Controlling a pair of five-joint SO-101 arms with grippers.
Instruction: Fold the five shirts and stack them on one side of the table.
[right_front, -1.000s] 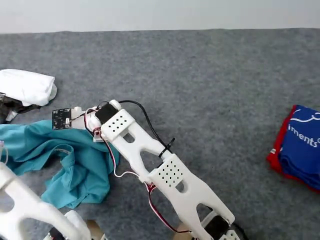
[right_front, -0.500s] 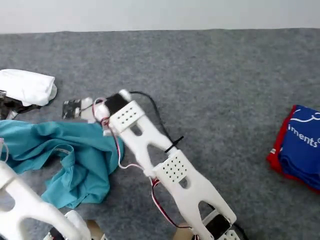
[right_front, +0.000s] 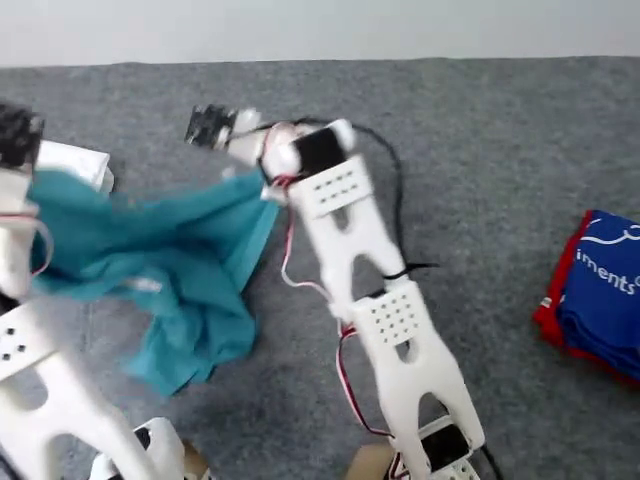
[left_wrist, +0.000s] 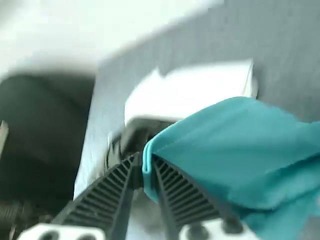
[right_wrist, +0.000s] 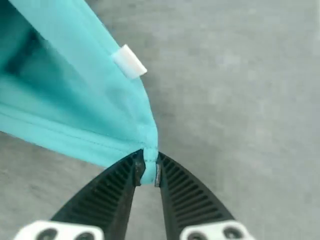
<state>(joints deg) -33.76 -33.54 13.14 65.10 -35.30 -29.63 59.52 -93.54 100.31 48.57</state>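
Note:
A teal shirt (right_front: 165, 260) hangs stretched between both arms above the grey table (right_front: 470, 160). My left gripper (left_wrist: 144, 172) is shut on one edge of the teal shirt (left_wrist: 235, 145), at the far left in the high view. My right gripper (right_wrist: 146, 172) is shut on another hem of the teal shirt (right_wrist: 75, 115), near the middle back in the high view. A folded white shirt (right_front: 75, 160) lies at the left edge behind the teal one. A folded blue shirt on a red one (right_front: 600, 295) rests at the right edge.
The white shirt (left_wrist: 190, 92) lies on a dark garment (left_wrist: 125, 142) at the table's left edge, beyond which is a dark drop. The right arm's white links (right_front: 370, 290) and cables cross the middle of the table. Bare grey felt spreads between them and the right stack.
Both grippers have risen and moved toward the back of the table, lifting the teal shirt off the felt and spreading it between them. The right arm swung up and to the right.

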